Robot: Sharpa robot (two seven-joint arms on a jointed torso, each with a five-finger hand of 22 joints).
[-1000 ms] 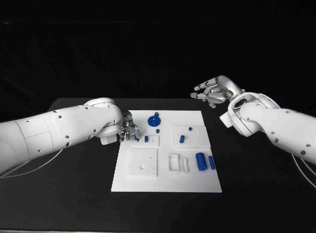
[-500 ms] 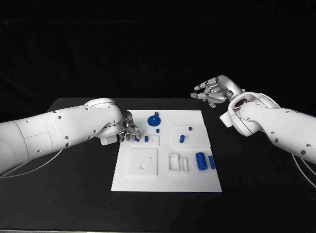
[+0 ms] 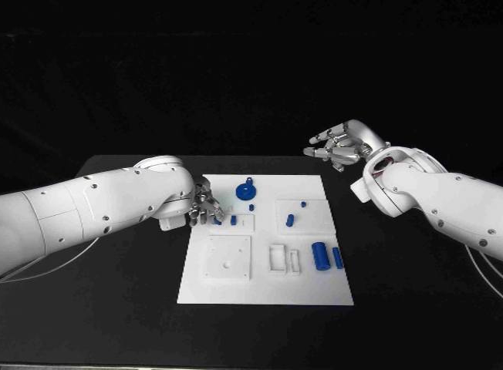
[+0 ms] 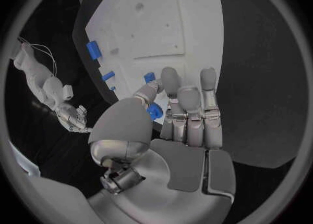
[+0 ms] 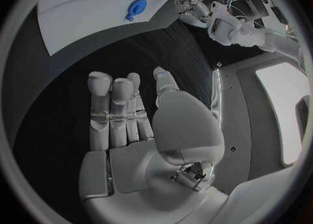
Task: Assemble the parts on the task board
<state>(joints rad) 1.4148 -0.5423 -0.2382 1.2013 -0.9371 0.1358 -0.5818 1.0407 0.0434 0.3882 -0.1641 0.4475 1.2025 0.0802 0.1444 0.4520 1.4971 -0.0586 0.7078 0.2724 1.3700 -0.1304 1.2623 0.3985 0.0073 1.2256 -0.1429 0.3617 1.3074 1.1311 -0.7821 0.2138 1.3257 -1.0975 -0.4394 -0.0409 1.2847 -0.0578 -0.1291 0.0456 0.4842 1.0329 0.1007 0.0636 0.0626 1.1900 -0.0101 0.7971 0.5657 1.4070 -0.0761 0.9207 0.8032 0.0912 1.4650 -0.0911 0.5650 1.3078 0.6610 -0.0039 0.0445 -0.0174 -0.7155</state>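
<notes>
- At the far-left part of the task board (image 3: 268, 285), our left hand (image 3: 204, 208) hung with its fingers (image 4: 189, 104) held close together and only slightly bent; a small blue part (image 4: 154, 111) sat against the thumb and fingers in the left wrist view, but we could not tell whether it was pinched or merely touched.
- Beyond the board's far right corner, our right hand (image 3: 339, 146) was raised off the black worktop (image 3: 118, 308), fingers (image 5: 111, 104) side by side, nearly straight, holding nothing and touching nothing.
- On the white board lay the other blue parts: a round part with a knob (image 3: 246, 190) near the far edge, a short peg (image 3: 289, 220) in the middle, and a cylinder (image 3: 319, 255) with a slimmer bar (image 3: 337, 258) just beside it toward the right edge, well apart from both hands.
- We could read no writing or labels anywhere.
</notes>
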